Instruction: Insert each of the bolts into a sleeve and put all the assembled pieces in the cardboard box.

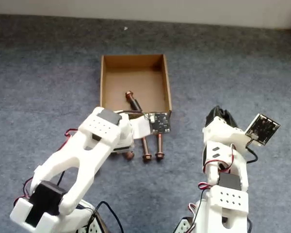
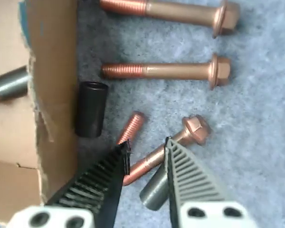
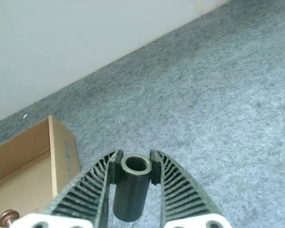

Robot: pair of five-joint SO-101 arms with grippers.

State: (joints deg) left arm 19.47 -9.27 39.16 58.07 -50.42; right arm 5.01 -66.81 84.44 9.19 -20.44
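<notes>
Left tool [image 2: 146,145]: released, jaws set either side of the shaft of a flanged bolt [image 2: 187,133] lying on the grey-carpeted bench [image 2: 256,142] (a grey sleeve [image 2: 154,190] lies just beside that shaft). Right tool [image 3: 135,153]: clenched on a dark sleeve [image 3: 131,194], open bore showing between the fingertips. Beyond the left tool, a black sleeve [image 2: 91,109] lies along the outer wall of the cardboard box [image 1: 167,82]. Near it, a second bolt [image 2: 166,71] and a third bolt [image 2: 171,12] lie parallel. Inside the box rests an assembled bolt and sleeve [image 1: 132,101].
</notes>
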